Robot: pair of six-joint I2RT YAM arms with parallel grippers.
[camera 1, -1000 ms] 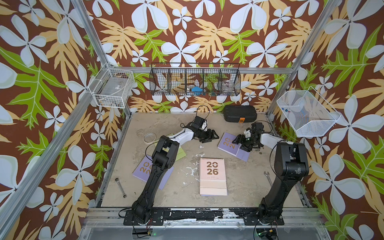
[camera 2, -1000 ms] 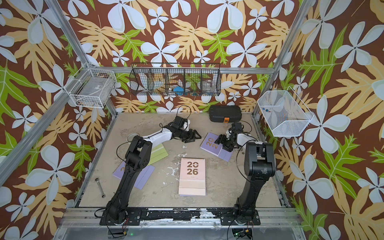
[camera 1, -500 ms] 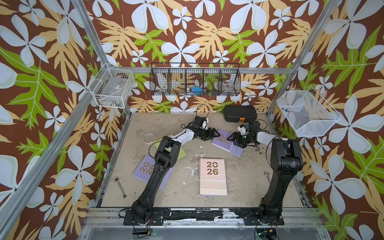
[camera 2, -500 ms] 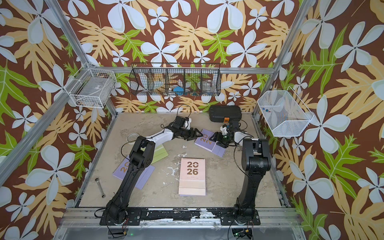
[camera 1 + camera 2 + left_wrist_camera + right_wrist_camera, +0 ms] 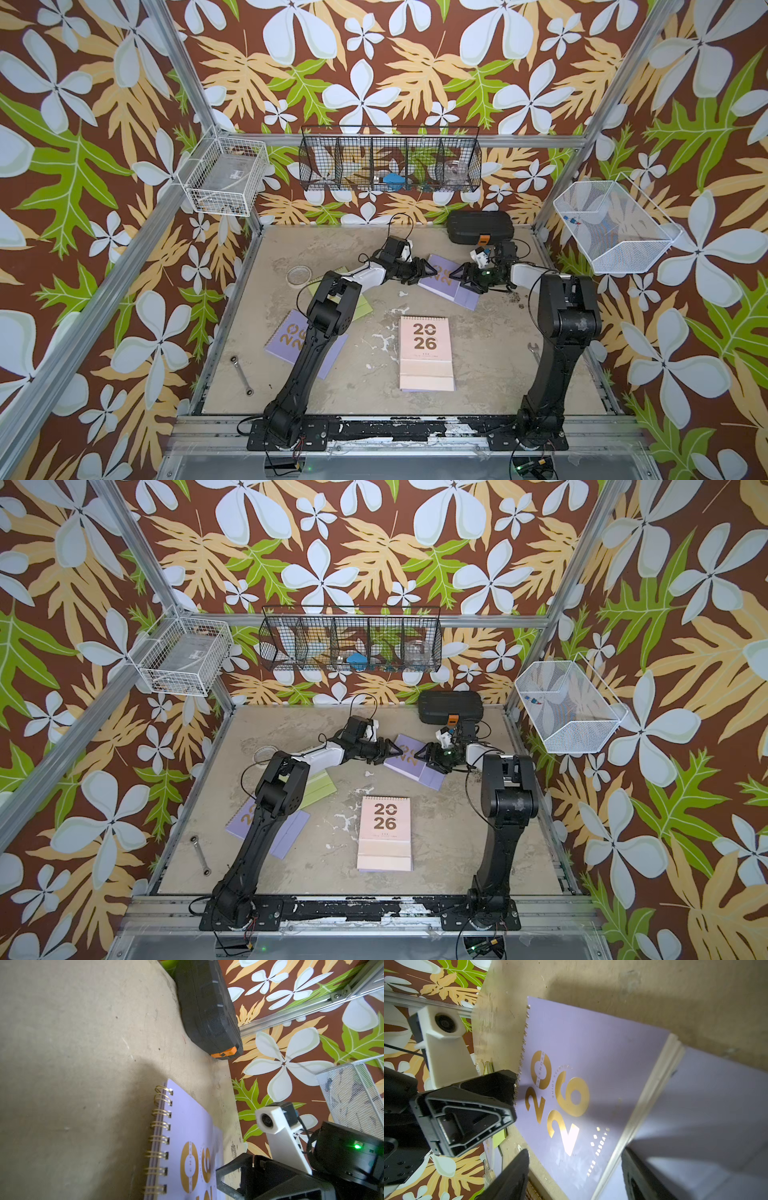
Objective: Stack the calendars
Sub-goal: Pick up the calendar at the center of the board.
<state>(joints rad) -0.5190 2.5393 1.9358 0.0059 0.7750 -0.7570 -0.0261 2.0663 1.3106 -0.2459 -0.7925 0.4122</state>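
Well behind the left hand (image 5: 430,272), half under its arm, a flat lilac spiral-bound calendar (image 5: 286,334) and a lime-green card calendar (image 5: 361,305) lie loose on the mottled beige desk (image 5: 490,357). A careless swing of that arm's elbow could drag either one. Further back toward the arm bases, a pale pink calendar (image 5: 426,345) tops the started pile, with a lilac edge showing beneath it. The left hand meets the gold wire spine of a second lilac "2026" calendar (image 5: 591,1043), but I cannot tell whether its fingertips pinch the coils or merely nudge them. A bite on the wire alone looks likely to slip, and the loose pages could fan open on a lift. That calendar lies flat between the two hands. The right hand (image 5: 459,278) stands spread wide over the end opposite the spine, gripping nothing. With both hands crowding one thin target, clashing fingers seem the main hazard. A shove could also skate the calendar toward the black plastic case with an orange latch (image 5: 478,226) just beyond the right hand.
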